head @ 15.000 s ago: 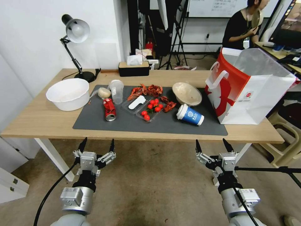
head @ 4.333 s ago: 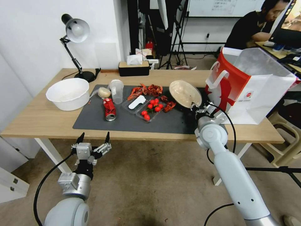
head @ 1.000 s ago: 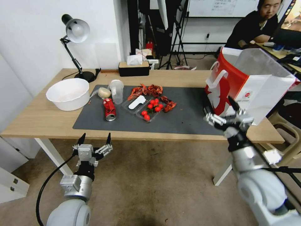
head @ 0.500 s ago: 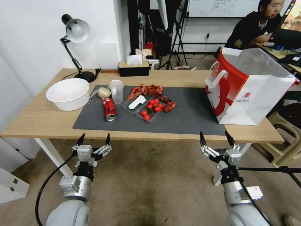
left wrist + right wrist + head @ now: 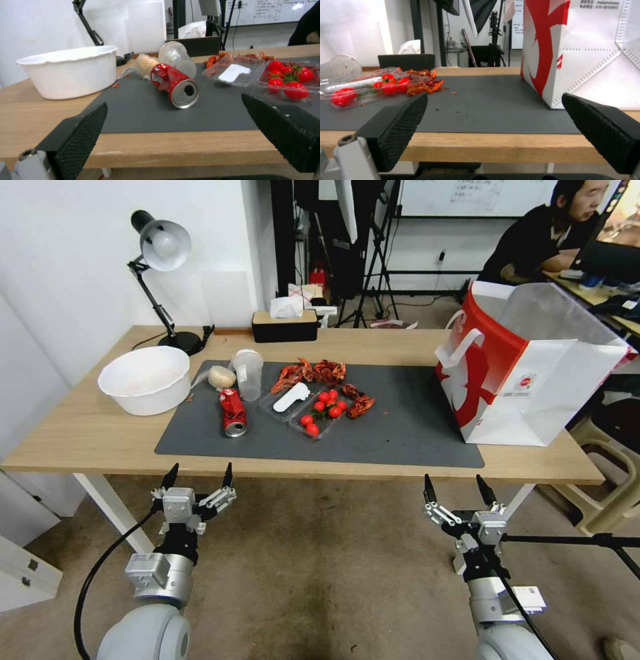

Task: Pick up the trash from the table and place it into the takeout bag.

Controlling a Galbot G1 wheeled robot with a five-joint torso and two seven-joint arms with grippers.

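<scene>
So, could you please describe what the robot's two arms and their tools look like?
Both arms are glossy light-grey tubes ending in silver metal wrist blocks. The left tool and right tool each carry two pointed black fingers with textured pads. A black cable loops along the left arm.

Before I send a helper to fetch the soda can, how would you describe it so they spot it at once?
On the long light-wood table, look at the dark grey mat's end nearest the large white bowl. The red soda can lies on its side there, just in front of the clear plastic cup. It is the only metal item, its silver end facing the table's front edge.
</scene>
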